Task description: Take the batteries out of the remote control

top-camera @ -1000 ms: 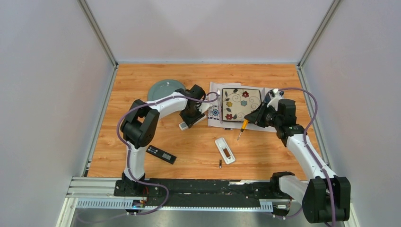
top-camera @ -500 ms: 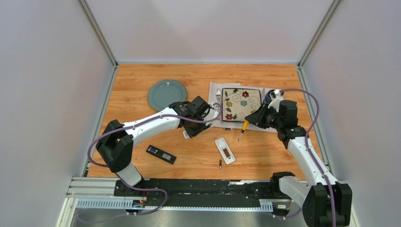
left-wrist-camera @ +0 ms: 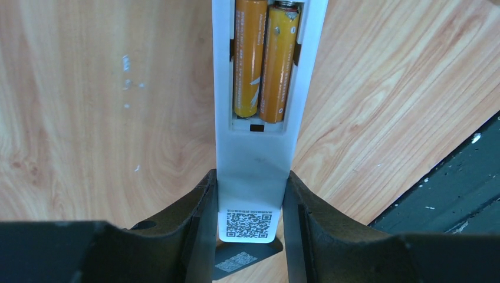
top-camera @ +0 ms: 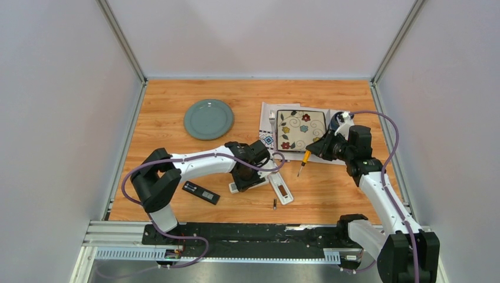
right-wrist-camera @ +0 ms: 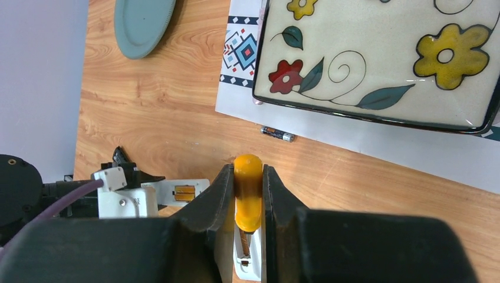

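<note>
My left gripper (top-camera: 246,178) is shut on a white remote (left-wrist-camera: 253,171), held by its end near the table. Its open compartment holds two gold-orange batteries (left-wrist-camera: 262,59) side by side. A second white remote (top-camera: 281,187) lies open on the table just to the right. One loose battery (top-camera: 275,204) lies in front of it. A dark battery (right-wrist-camera: 277,134) lies at the paper's edge below the floral plate. My right gripper (top-camera: 316,148) is shut on an orange-handled screwdriver (right-wrist-camera: 248,188), above the second remote (right-wrist-camera: 246,262).
A black remote (top-camera: 200,193) lies front left. A grey-green round plate (top-camera: 208,118) sits at the back left. A floral square plate (top-camera: 301,129) rests on paper with a fork (top-camera: 272,118) beside it. Walls enclose the table on three sides.
My left arm has swung from beside the floral plate toward the front, carrying the white remote down next to the second white remote. The right arm has barely moved.
</note>
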Action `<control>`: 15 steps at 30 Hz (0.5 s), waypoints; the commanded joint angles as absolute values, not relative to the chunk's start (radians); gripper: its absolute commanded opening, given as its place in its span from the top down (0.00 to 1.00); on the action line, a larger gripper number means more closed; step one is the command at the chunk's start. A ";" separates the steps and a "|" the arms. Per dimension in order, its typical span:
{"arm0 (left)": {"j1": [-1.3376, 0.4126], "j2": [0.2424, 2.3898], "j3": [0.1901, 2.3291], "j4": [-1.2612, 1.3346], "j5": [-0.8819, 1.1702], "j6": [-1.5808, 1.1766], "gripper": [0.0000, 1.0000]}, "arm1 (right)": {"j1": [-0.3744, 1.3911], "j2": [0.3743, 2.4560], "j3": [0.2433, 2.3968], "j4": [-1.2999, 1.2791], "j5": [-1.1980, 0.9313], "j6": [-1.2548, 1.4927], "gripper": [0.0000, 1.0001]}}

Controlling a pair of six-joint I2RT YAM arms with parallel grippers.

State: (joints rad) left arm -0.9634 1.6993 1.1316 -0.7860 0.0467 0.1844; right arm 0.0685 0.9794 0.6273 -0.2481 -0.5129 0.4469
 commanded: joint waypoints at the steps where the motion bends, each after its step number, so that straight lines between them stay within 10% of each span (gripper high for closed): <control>1: -0.991 1.747 1.187 -0.802 0.074 0.192 0.94 | 0.064 0.951 0.663 -0.256 -0.495 0.422 1.00; 15: -1.078 1.856 1.339 -0.821 0.172 0.198 0.95 | 0.058 0.942 0.678 -0.273 -0.479 0.410 1.00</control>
State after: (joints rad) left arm -1.0389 1.8675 1.2682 -0.8524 0.0887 0.1921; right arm 0.0654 0.9646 0.6312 -0.2810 -0.4908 0.4274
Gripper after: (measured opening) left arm 0.459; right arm 0.167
